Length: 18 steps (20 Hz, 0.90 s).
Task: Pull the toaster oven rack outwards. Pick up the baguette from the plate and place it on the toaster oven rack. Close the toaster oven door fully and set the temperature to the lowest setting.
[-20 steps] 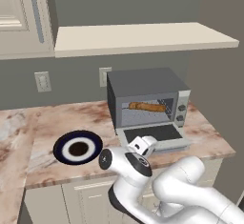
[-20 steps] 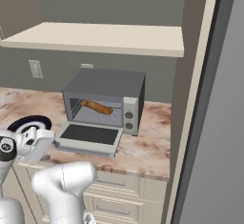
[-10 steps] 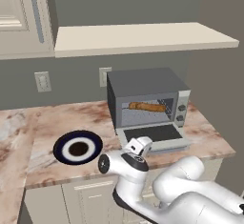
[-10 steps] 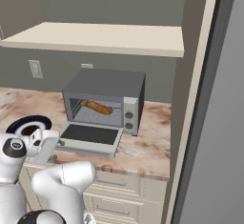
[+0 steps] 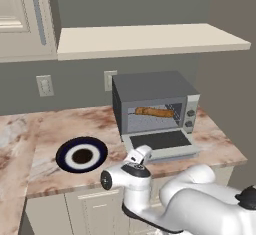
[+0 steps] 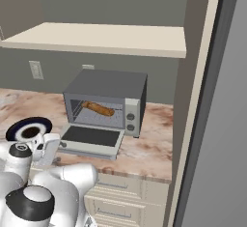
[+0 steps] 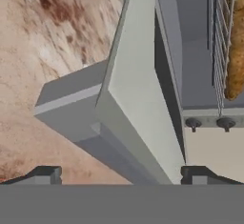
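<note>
The toaster oven door [image 5: 159,143] is seen lying folded down flat, its long front edge running crosswise just ahead of the hand [image 7: 119,173], which is spread wide and grasps nothing. The baguette [image 5: 153,112] is already laid on the toaster oven rack [image 5: 150,116] inside the toaster oven [image 5: 150,86], so the door's edge is judged to need lifting from below.

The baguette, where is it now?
The baguette lies on the rack inside the toaster oven, behind the open door, right of the plate.
</note>
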### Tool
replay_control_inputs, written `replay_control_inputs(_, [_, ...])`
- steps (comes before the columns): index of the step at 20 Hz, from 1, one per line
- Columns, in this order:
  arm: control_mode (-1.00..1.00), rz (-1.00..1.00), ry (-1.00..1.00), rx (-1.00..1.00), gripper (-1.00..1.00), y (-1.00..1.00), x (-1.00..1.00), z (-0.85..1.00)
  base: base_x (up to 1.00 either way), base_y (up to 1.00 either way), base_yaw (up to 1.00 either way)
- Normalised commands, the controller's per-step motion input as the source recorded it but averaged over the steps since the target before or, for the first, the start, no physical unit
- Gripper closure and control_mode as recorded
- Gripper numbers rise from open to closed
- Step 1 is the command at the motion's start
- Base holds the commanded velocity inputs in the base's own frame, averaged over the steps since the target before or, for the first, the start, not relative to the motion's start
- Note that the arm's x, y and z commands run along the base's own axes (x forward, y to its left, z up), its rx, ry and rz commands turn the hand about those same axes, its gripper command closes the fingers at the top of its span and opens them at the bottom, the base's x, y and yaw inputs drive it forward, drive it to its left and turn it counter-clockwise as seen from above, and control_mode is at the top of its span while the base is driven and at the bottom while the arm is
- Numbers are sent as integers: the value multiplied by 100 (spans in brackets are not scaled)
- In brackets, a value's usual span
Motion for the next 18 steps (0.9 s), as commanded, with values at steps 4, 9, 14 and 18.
replay_control_inputs(4, [-100,5,0,-4,-100,13,39,-7,0,0,0])
replay_control_inputs(9, [-100,4,0,-4,-100,13,35,-18,0,0,0])
replay_control_inputs(14, [-100,4,-1,-5,-100,5,28,-3,0,0,0])
replay_control_inputs(18, [-100,6,-10,-5,-100,0,34,18,0,0,0])
